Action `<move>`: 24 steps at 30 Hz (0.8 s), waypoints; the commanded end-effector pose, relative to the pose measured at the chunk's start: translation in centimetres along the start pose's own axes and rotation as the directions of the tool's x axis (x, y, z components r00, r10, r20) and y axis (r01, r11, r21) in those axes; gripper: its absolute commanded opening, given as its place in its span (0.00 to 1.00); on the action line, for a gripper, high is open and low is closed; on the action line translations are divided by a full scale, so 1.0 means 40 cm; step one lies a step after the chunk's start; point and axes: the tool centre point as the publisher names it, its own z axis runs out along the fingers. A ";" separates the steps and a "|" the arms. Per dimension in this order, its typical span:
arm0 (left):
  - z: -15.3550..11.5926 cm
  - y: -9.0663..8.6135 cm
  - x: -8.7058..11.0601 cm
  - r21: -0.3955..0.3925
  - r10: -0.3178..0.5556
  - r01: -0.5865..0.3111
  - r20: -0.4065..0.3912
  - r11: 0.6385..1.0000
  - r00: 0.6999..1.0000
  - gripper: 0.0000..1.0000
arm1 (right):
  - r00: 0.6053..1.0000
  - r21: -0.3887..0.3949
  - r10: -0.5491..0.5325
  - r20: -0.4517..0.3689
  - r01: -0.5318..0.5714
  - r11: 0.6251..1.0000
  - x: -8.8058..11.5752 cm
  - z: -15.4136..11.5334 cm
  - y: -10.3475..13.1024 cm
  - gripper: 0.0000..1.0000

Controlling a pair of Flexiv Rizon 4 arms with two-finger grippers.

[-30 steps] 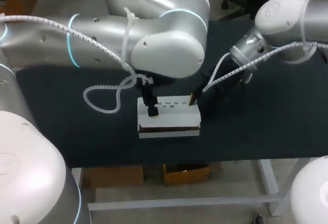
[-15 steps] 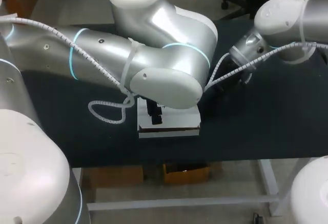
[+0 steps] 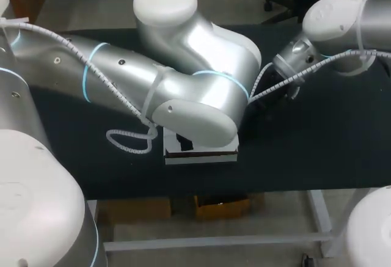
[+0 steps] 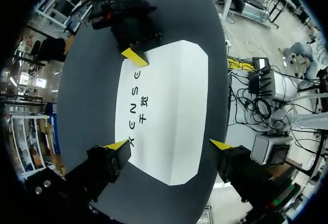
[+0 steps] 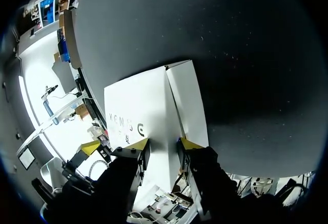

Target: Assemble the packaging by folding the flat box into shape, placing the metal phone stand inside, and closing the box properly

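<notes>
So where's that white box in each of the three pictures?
Head view: white box at the middle, mostly hidden under the left arm.
Left wrist view: between the fingers of the open left gripper.
Right wrist view: just ahead of the right gripper.
Shared landmark: its black lettering, in both wrist views only.

Head high, behind; wrists close, sharing box [image 4: 169, 106].

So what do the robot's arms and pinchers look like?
The left arm and right arm are fat, rounded, silver-white tubes. The left arm shows glowing blue rings. White curly cables run along both, tied on with white straps. The left gripper and right gripper are black, each with two fingers tipped bright yellow.
</notes>
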 end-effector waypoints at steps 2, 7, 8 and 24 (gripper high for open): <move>0.009 -0.003 0.006 -0.009 -0.002 0.002 0.016 1.000 1.000 1.00 | 1.000 0.007 0.000 0.001 0.000 1.000 0.003 0.003 0.006 0.33; 0.011 -0.002 0.003 -0.011 0.000 0.000 0.026 1.000 1.000 1.00 | 1.000 0.006 0.000 0.000 0.000 1.000 0.004 0.003 0.006 0.34; 0.011 -0.002 0.002 -0.011 0.000 0.000 0.027 1.000 1.000 1.00 | 1.000 0.006 0.001 0.000 -0.001 1.000 0.004 0.003 0.006 0.34; 0.034 0.002 -0.018 -0.014 -0.004 0.004 0.024 1.000 1.000 0.80 | 1.000 0.005 0.000 0.001 0.000 1.000 0.003 0.002 0.004 0.33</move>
